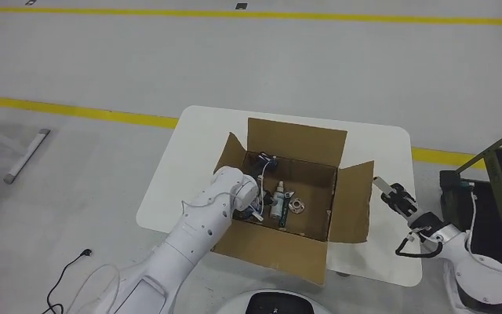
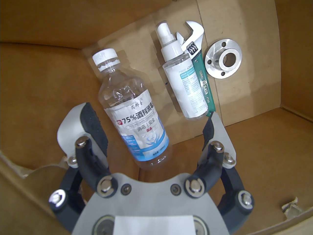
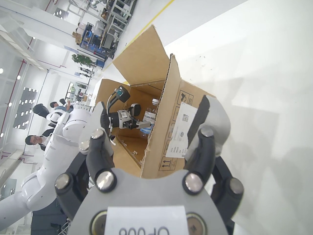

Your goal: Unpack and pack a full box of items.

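Note:
An open cardboard box [image 1: 314, 171] stands on the white table [image 1: 200, 157]. On its floor lie a clear alcohol bottle [image 2: 133, 113], a white spray bottle [image 2: 181, 79], a green-handled adjustable wrench [image 2: 199, 74] and a round metal flange [image 2: 223, 58]. My left gripper [image 2: 151, 128] is down inside the box, open, its fingers on either side of the alcohol bottle's lower half without touching it. My right gripper [image 1: 396, 196] hovers outside the box, by its right flap, open and empty. In the right wrist view that gripper [image 3: 156, 123] faces the box's labelled side [image 3: 171, 113].
All box flaps are folded outward; the right flap [image 1: 351, 202] stands between my right gripper and the box's inside. A dark frame [image 1: 486, 161] stands off the table's right edge. Bare table lies left of and behind the box.

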You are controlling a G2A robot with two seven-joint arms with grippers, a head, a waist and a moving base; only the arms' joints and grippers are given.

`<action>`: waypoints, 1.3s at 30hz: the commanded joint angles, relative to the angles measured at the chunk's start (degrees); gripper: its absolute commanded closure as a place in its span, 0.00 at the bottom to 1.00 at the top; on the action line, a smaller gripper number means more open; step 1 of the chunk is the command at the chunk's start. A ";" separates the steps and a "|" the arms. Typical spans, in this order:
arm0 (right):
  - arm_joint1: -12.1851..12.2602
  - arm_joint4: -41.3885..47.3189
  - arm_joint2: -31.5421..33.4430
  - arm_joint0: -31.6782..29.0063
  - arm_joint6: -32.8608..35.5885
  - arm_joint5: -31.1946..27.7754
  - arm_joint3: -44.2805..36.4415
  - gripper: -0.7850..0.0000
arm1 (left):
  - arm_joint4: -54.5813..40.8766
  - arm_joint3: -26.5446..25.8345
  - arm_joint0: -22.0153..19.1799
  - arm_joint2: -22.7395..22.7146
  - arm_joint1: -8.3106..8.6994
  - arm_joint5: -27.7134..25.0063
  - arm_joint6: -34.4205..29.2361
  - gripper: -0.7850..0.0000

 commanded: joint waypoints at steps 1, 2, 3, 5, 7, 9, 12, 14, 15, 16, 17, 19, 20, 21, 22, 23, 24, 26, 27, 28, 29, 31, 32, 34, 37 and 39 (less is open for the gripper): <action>0.01 0.36 0.45 -0.39 -0.80 0.01 -0.16 0.00 | -0.10 0.97 -0.47 0.38 -0.32 0.72 -0.27 0.00; 0.01 0.66 0.68 -0.59 -1.23 0.00 -0.13 0.00 | -0.27 1.48 -0.67 0.57 -0.51 1.05 -0.35 0.00; 0.03 0.83 0.85 -0.78 -1.53 -0.07 -0.11 0.00 | -0.64 2.11 -0.83 0.69 -0.71 1.44 -0.56 0.00; 0.06 1.08 1.11 -1.12 -1.91 -0.15 -0.07 0.00 | -1.05 3.38 -1.28 1.06 -1.11 2.22 -1.09 0.00; 0.10 1.25 1.24 -1.41 -2.24 -0.25 -0.07 0.00 | -2.19 4.69 -1.58 1.14 -1.54 3.20 -1.43 0.00; 0.14 1.38 1.27 -1.63 -2.40 -0.34 -0.10 0.00 | -2.99 5.50 -1.96 1.28 -1.92 3.23 -1.02 0.00; 0.20 1.62 1.36 -1.99 -2.75 -0.48 -0.20 0.00 | -2.72 6.70 -2.26 2.00 -2.40 3.53 -0.51 0.00; 0.24 1.71 1.43 -2.28 -2.87 -0.57 -0.33 0.00 | -2.58 7.74 -2.47 2.30 -2.72 4.46 -0.20 0.00; 0.26 1.79 1.48 -2.43 -2.96 -0.71 -0.42 0.00 | -2.66 8.18 -2.56 2.42 -2.89 4.83 0.01 0.00; 0.28 1.85 1.55 -2.60 -3.00 -0.84 -0.44 0.00 | -2.59 8.63 -2.70 2.56 -3.05 5.11 0.25 0.00; 0.30 1.91 1.63 -2.79 -3.05 -0.85 -0.46 0.00 | -2.22 9.09 -2.87 2.83 -3.21 5.41 0.45 0.00; 0.34 2.03 1.77 -3.09 -3.09 -0.93 -0.58 0.00 | -2.48 9.90 -3.13 3.00 -3.56 5.98 0.64 0.00; 0.36 2.09 1.83 -3.22 -3.12 -0.99 -0.60 0.00 | -2.05 10.29 -3.35 3.27 -3.72 6.30 0.73 0.00; 0.39 2.15 1.89 -3.33 -3.15 -1.06 -0.62 0.00 | -1.84 10.60 -3.48 3.50 -3.89 6.46 0.84 0.00; 0.41 2.21 1.94 -3.43 -3.18 -1.12 -0.63 0.00 | -1.77 10.89 -3.60 3.66 -4.05 6.56 0.95 0.00; 0.43 2.27 1.97 -3.50 -3.26 -1.22 -0.67 0.00 | -1.79 11.18 -3.70 3.78 -4.21 6.56 1.03 0.00; 0.45 2.32 1.99 -3.60 -3.32 -1.30 -0.68 0.00 | -1.66 11.47 -3.84 3.95 -4.35 6.55 1.00 0.00; 0.49 2.38 2.01 -3.77 -3.42 -1.36 -0.75 0.00 | -1.65 12.00 -4.05 4.14 -4.64 6.63 1.19 0.00; 0.51 2.41 1.99 -3.83 -3.39 -1.44 -0.80 0.00 | -1.62 12.28 -4.15 4.24 -4.76 6.55 1.24 0.00; 0.54 2.45 2.00 -3.88 -3.41 -1.47 -0.82 0.00 | -1.51 12.60 -4.26 4.33 -4.88 6.55 1.32 0.00; 0.56 2.47 2.00 -3.93 -3.44 -1.48 -0.85 0.00 | -1.29 12.88 -4.37 4.47 -5.00 6.66 1.40 0.01; 0.61 2.46 1.93 -4.02 -3.43 -1.55 -0.93 0.00 | -1.25 13.45 -4.50 4.55 -5.22 6.72 1.65 0.02; 0.63 2.38 1.89 -4.06 -3.48 -1.57 -0.96 0.00 | -1.16 13.77 -4.60 4.59 -5.32 6.76 1.70 0.04; 0.67 2.48 1.71 -4.08 -3.55 -1.61 -0.96 0.00 | -0.79 14.40 -4.80 4.76 -5.51 6.85 1.74 0.06; 0.74 2.25 1.43 -4.06 -3.58 -1.56 -1.00 0.00 | -0.31 15.08 -5.00 5.00 -5.82 7.12 1.92 0.15; 0.79 2.21 1.26 -4.04 -3.61 -1.60 -0.98 0.00 | -0.12 15.26 -5.16 5.11 -6.01 7.09 1.83 0.17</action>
